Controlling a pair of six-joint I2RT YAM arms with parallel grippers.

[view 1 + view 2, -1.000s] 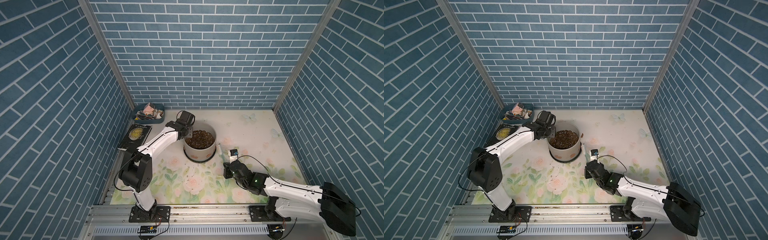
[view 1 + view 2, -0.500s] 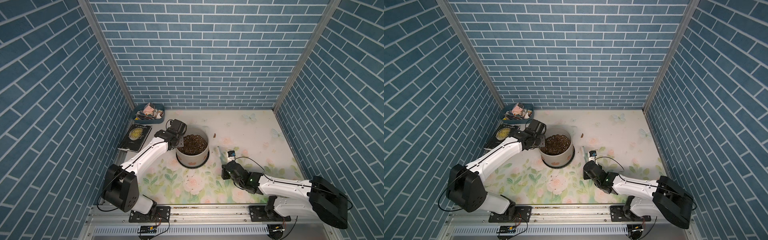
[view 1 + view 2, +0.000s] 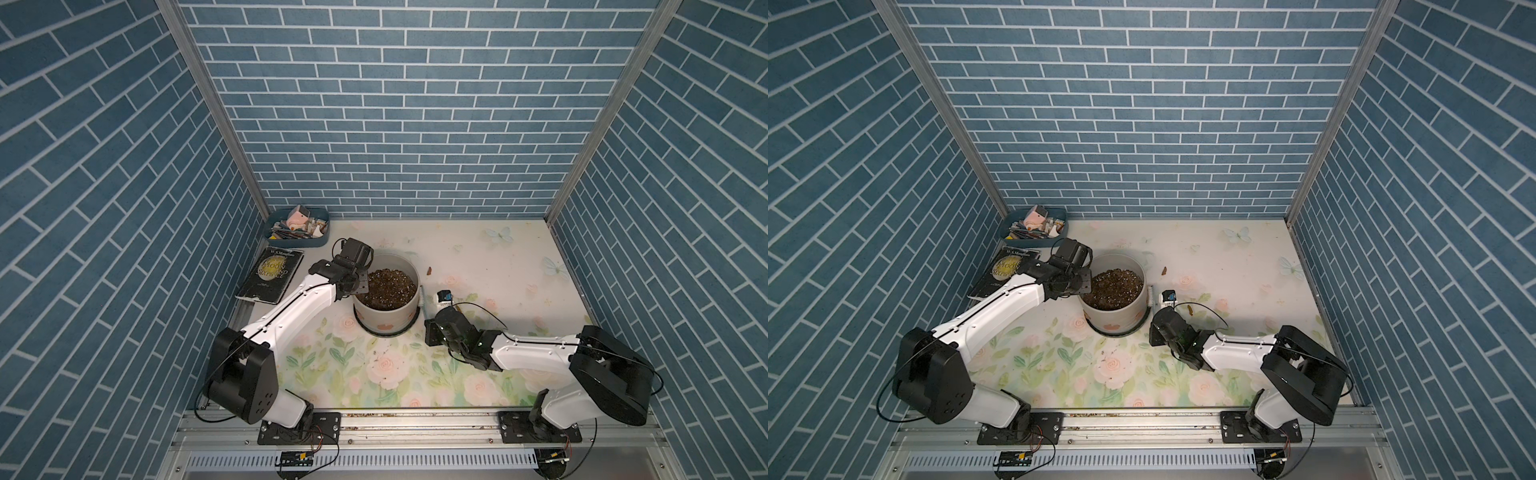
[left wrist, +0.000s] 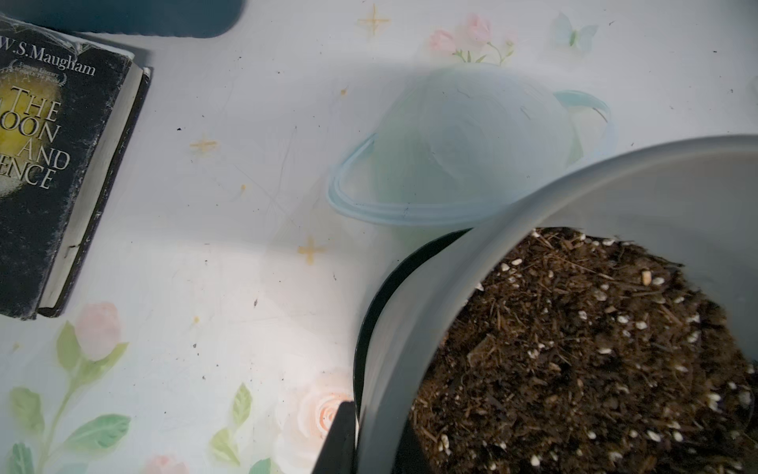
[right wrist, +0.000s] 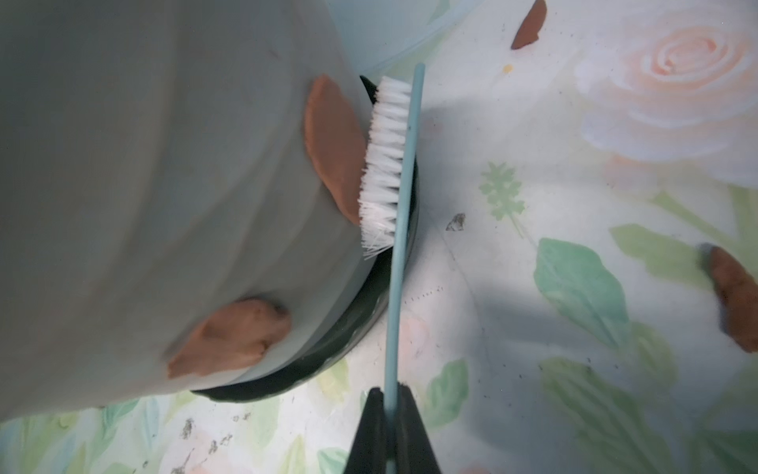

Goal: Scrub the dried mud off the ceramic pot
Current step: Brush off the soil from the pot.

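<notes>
Pulled forward by our left gripper (image 3: 358,286), clenched on its rim, the ceramic pot (image 3: 386,316), mid-mat, now meets the brush (image 5: 385,164) pinched in our right gripper (image 5: 391,396); bristles touch the dried mud (image 5: 334,143), so we can scrub.

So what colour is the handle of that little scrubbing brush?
Pale blue handle, with white bristles. It shows best in the right wrist view.

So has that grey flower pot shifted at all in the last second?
Yes. The pot, gripped at its rim by the left hand, has slid a little toward the book, which has not moved, and slightly nearer the front.
</notes>
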